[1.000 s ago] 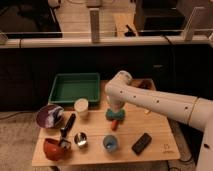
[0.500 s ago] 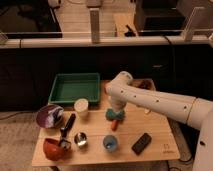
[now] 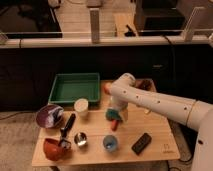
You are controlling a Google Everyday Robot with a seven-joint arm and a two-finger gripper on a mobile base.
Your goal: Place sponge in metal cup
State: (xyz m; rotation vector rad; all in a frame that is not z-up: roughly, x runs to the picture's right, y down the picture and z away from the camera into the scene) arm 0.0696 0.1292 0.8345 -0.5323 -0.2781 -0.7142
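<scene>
My claw (image 3: 114, 116) above surface (image 3: 155, 150) centre, spread wide, not yet clenched. Teal sponge (image 3: 110, 114) sits below fingertips; orange-red item just beside it, can't identify. Sponge small soft block, long axis unclear from here. Metal cup (image 3: 80, 139) lies left of claw and nearer front edge, well apart: shiny steel, round rim, short. White cup (image 3: 81, 106) and green tray (image 3: 74, 87) behind it; blue cup (image 3: 111, 143) and black block (image 3: 141, 143) along front. I judge grasp first, then carry left-forward.
</scene>
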